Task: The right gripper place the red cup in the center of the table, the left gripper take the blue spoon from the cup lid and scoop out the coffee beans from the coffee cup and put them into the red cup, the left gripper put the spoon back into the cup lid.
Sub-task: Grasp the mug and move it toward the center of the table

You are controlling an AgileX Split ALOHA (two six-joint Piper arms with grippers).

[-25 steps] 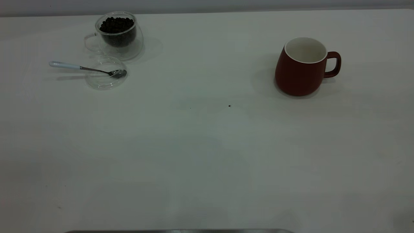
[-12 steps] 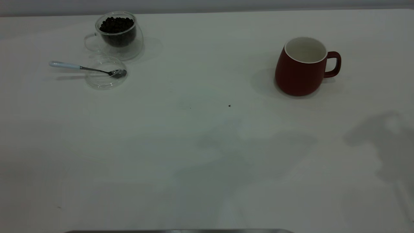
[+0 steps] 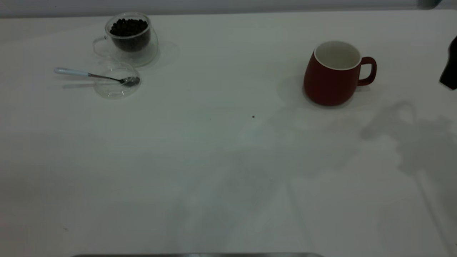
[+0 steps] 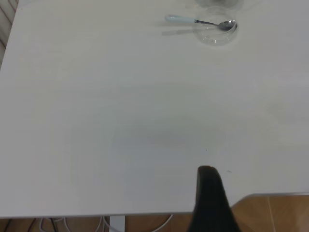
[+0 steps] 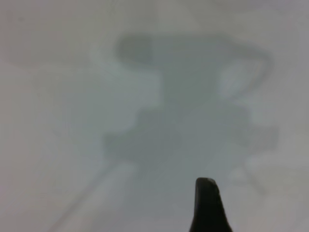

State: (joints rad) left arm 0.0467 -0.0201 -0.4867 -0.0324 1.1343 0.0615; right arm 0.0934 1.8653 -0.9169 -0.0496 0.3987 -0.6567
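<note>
The red cup (image 3: 332,76) stands upright at the table's (image 3: 221,171) right, handle pointing right, white inside bare. Far left, the clear coffee cup (image 3: 131,39) holds dark coffee beans (image 3: 128,28). In front of it lies the cup lid (image 3: 116,85), with the blue spoon's (image 3: 89,74) bowl resting in it and the pale handle sticking out left. A dark part of my right gripper (image 3: 450,67) shows at the right edge, apart from the red cup. My left gripper (image 4: 208,193) hovers by the table's near edge, far from the blue spoon (image 4: 193,21) and cup lid (image 4: 215,32).
A small dark speck (image 3: 253,116) lies mid-table. The right arm's shadow (image 3: 410,142) falls on the table in front of the red cup. Wooden floor (image 4: 275,212) shows past the table edge in the left wrist view.
The right arm has come into the exterior view at the right edge. Its shadow has slid up the table toward the red cup. Cups, lid and spoon have not moved.
</note>
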